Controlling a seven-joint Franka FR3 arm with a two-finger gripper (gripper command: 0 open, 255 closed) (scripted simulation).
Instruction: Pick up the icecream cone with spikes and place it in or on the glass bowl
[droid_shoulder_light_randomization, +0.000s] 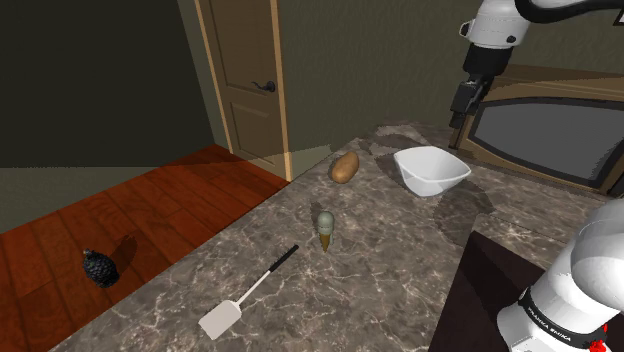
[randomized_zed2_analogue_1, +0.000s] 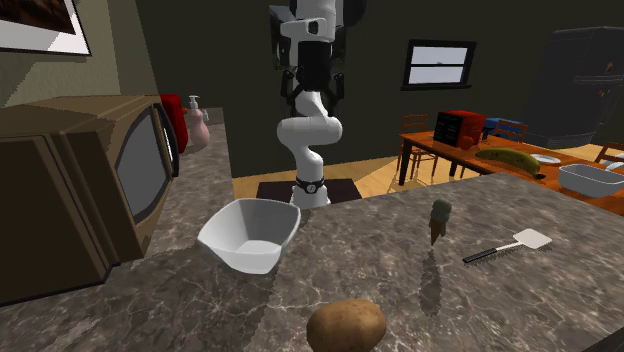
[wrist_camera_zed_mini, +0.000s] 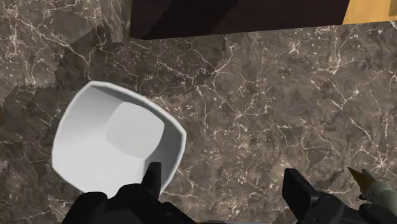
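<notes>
The hand (wrist_camera_zed_mini: 224, 186) is up in the air, high over the bench (droid_shoulder_light_randomization: 380, 270). Its two black fingers (wrist_camera_zed_mini: 153, 179) stand wide apart. It holds nothing.

The ice cream cone (droid_shoulder_light_randomization: 326, 230) stands on the dark stone bench with its grey-green scoop on top and its brown point down. Nothing touches it. In the shoulder view it is in the middle of the bench, nearer than the potato (droid_shoulder_light_randomization: 344, 167) and farther than the spatula (droid_shoulder_light_randomization: 245, 295). It is well apart from the bowl (droid_shoulder_light_randomization: 432, 172).

The bowl looks white and has nothing in it. In the shoulder view it sits far back on the bench, to the right of the potato, and the hand hangs above it and a little to the right. In the wrist view one finger is over the rim of the bowl, and the cone peeks in past the other finger.

The spatula lies flat, with a white blade and a black handle. It is near the front edge in the shoulder view.

A big brown box with a dark screen (randomized_zed2_analogue_1: 90, 190) stands on the bench just beside the bowl. A pink soap bottle (randomized_zed2_analogue_1: 195, 125) is behind it.

In the shoulder view a brown door (droid_shoulder_light_randomization: 245, 75) is far off on the left, and a small dark thing (droid_shoulder_light_randomization: 98, 267) sits on the red wood floor.
</notes>
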